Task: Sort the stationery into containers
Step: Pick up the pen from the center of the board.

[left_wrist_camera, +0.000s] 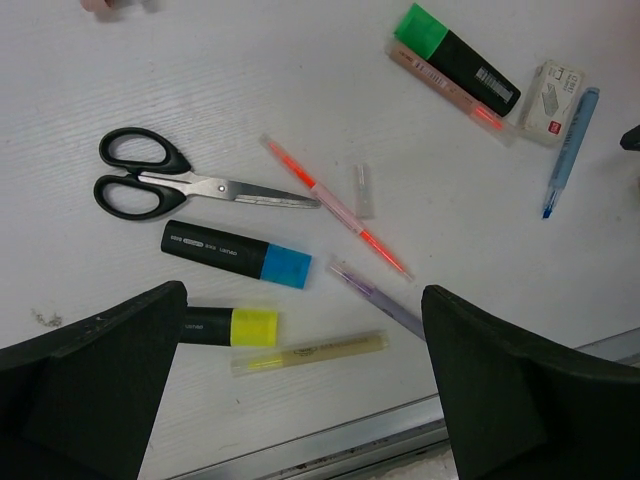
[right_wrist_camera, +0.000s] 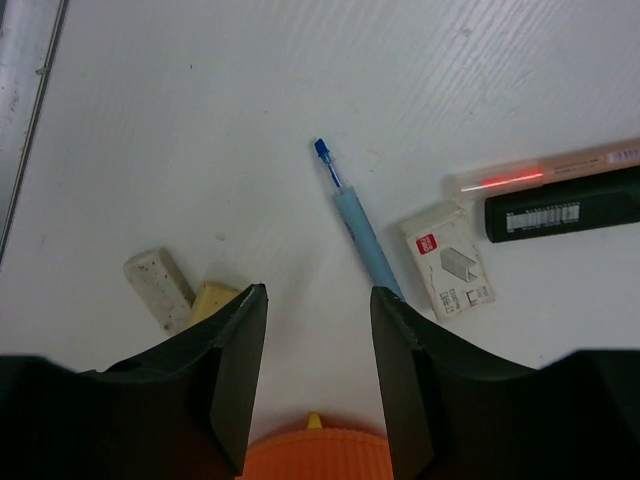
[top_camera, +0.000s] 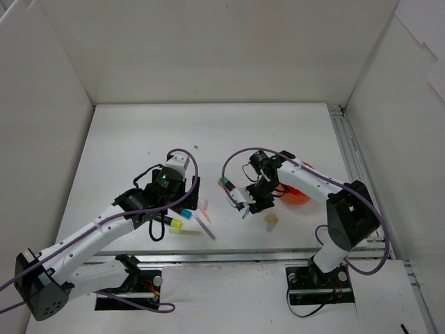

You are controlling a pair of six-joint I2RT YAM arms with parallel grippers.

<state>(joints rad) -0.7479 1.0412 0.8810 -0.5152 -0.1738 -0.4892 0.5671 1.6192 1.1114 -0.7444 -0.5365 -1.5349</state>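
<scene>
Pot (top_camera: pixel 297 193): orange, on table (top_camera: pixel 139 139), partly hidden by the right arm. Right end effector (right_wrist_camera: pixel 318 292): released, empty, just left of pot, above blue pen (right_wrist_camera: pixel 360 225). Two erasers (right_wrist_camera: pixel 158 288): near pot, on its near-left side. Staple box (right_wrist_camera: pixel 448 260), green highlighter (left_wrist_camera: pixel 455 58): left of pot. Left end effector (left_wrist_camera: pixel 302 292): released, empty, farther left of pot, over scissors (left_wrist_camera: pixel 200 185), blue highlighter (left_wrist_camera: pixel 240 255), yellow highlighter (left_wrist_camera: pixel 235 327).

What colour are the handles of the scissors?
Black. The scissors show best in the left wrist view.
</scene>
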